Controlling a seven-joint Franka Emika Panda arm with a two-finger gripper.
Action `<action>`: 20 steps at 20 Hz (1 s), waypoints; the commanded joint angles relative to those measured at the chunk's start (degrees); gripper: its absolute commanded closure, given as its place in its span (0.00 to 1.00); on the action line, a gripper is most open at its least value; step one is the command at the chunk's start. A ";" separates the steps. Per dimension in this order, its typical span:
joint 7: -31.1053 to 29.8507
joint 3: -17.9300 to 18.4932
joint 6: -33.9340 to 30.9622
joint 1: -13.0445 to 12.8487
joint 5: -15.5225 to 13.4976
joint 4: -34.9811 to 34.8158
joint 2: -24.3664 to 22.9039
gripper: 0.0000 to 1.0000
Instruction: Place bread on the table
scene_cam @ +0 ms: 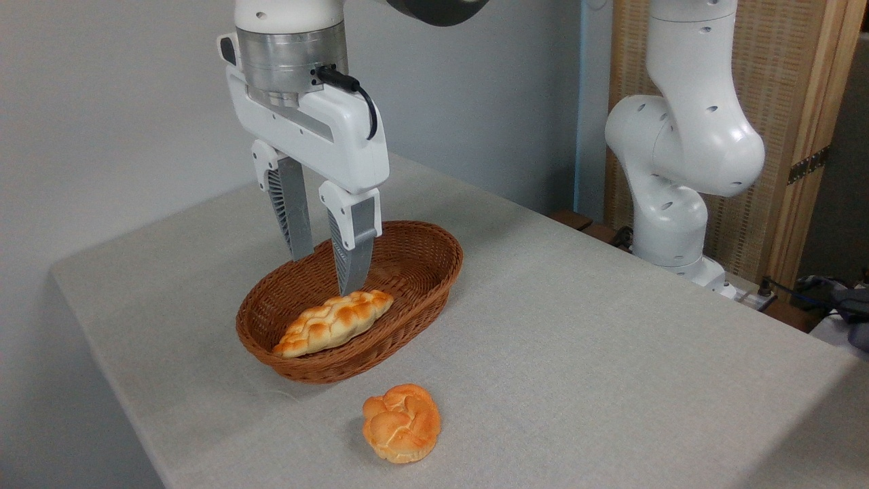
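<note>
The bread [334, 322], a long braided loaf, is seen lying inside the brown wicker basket [421, 272], in the near-left half of it, with one pale end resting against the wall at about 8 o'clock and the other end pointing to 2 o'clock. The hand [326, 272] is held above the basket, at 12 o'clock from the middle of the loaf, with its two fingers spread fully and nothing between them. One fingertip is seen over the browned top; whether it touches cannot be told.

The loaf is judged to be light and rather stiff, with a glossy, perhaps slippery crust. The bumps of the braid could give some hold to the pads. It is best taken across its thick middle, where the width seems to fit the gap, and not at the tapered ends, from which it could tip or slide.

The basket wall rises close along the left side of the loaf, so little room is left there for a finger. The loaf must be lifted clear over the rim. Much bare bench [611, 353] is open at 3 o'clock from the basket. The round roll [401, 422] lies at 6 o'clock, near the front edge, and should be avoided.
</note>
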 commanded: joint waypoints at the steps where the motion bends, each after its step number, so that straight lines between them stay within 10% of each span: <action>1: -0.30 -0.09 -1.55 0.02 0.29 0.79 -0.15 0.00; 20: -4.34 -4.12 0.38 -2.70 -0.50 -3.42 0.03 0.00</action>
